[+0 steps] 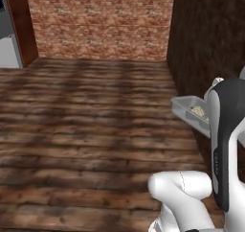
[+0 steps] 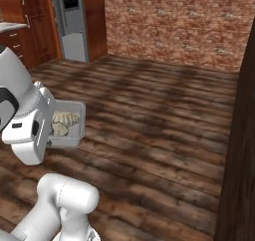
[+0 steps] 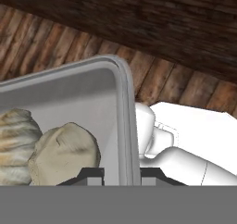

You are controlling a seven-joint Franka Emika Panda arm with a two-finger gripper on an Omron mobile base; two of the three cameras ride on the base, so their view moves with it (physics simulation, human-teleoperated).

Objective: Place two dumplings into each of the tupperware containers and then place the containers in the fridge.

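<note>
You have the gripper (image 3: 121,174) clamped on the rim of a tupperware container (image 3: 92,86) — level, so its two dumplings (image 3: 65,153) stay put — bound for the fridge (image 2: 72,21).

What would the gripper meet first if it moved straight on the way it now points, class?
The gripper is shut on the rim of a tupperware container holding two dumplings. Past the container, the hand view shows the wooden floor, then a dark wooden panel. The floor probably comes first; depth is unclear.

The arm (image 1: 225,145) hides part of the container (image 1: 184,107); the fridge (image 2: 72,21) is cut off.
</note>
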